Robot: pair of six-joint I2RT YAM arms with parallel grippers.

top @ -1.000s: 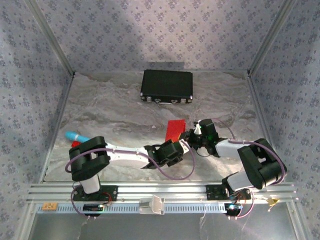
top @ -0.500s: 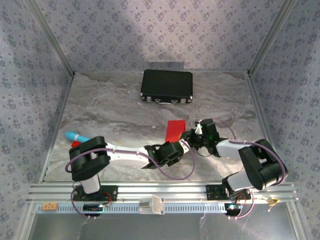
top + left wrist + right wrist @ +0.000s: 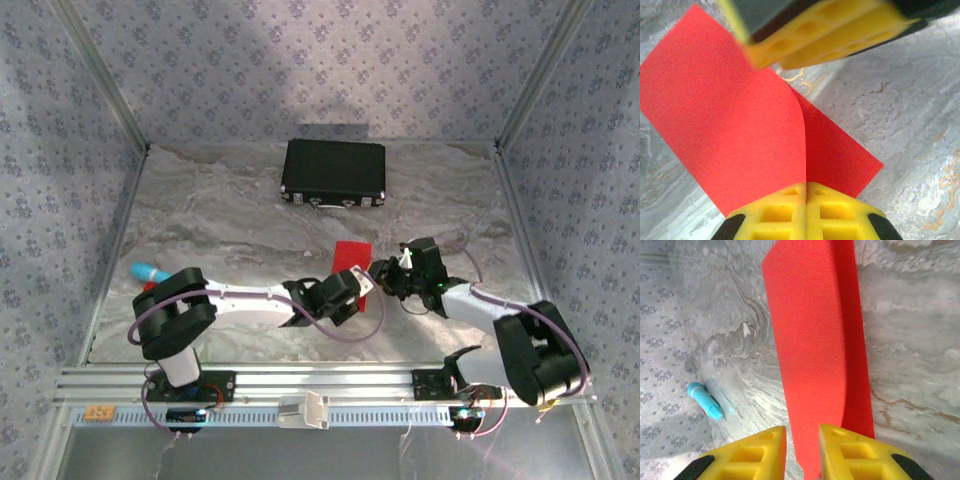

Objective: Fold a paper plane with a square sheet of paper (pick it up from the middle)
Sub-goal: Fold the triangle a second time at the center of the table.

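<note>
The square sheet of paper [image 3: 725, 125] is lying doubled over on itself directly ahead of the left gripper [image 3: 806, 192], its upper layer curling up off the lower one. The left gripper's yellow pads are pressing together with no gap. The near edge of the red sheet is running into the seam between them, so this gripper is clamping the paper. The rest of the sheet is resting on the marbled table [image 3: 220, 220], extending away from the pads.

Across the sheet, the right gripper [image 3: 802, 442] is facing the left one. Its fingers [image 3: 855, 452] are standing apart with a narrow gap. The sheet's end is reaching into that gap against one pad, with a strip of table showing beside the other pad.

A small turquoise object [image 3: 705, 401] is lying well apart from the paper, out beside the left arm. A black rectangular case [image 3: 333, 170] is sitting well beyond both grippers, near the back wall.
</note>
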